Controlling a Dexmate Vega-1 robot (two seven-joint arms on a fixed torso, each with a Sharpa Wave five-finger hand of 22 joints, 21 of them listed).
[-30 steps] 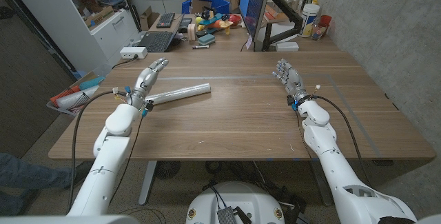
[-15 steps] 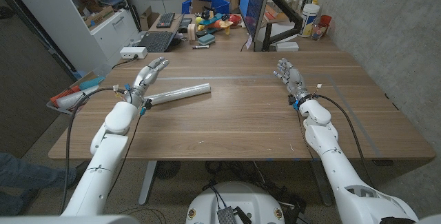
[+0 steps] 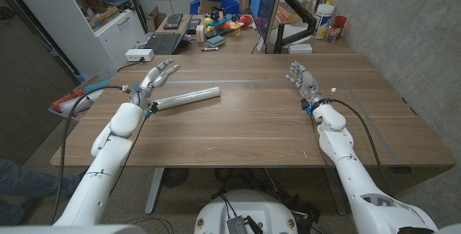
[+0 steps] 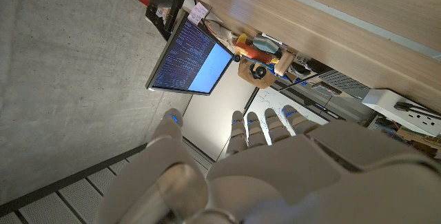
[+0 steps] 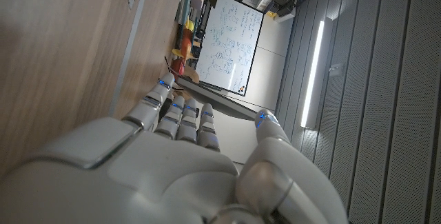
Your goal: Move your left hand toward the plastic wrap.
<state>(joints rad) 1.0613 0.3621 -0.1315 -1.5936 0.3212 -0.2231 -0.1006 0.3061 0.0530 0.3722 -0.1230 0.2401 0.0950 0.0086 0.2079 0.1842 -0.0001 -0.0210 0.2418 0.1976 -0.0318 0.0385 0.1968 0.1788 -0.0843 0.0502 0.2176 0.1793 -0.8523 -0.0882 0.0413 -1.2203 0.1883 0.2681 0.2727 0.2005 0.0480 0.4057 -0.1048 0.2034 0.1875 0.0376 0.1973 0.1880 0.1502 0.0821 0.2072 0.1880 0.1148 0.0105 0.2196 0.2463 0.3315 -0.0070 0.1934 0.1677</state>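
Raised slightly, left hand hovers with spread, empty fingers beside the plastic wrap.

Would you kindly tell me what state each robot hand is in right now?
Left robot hand: open, fingers apart, holding nothing, beside the plastic wrap roll.
Right robot hand: open, holding nothing.

The plastic wrap is seen as a long, slim, pale grey roll laid flat on the wooden table, on the robot's left half. It is set at a slant, with one end pointing toward the table's middle and slightly away from the robot. The other end is just beside the wrist of the left hand.
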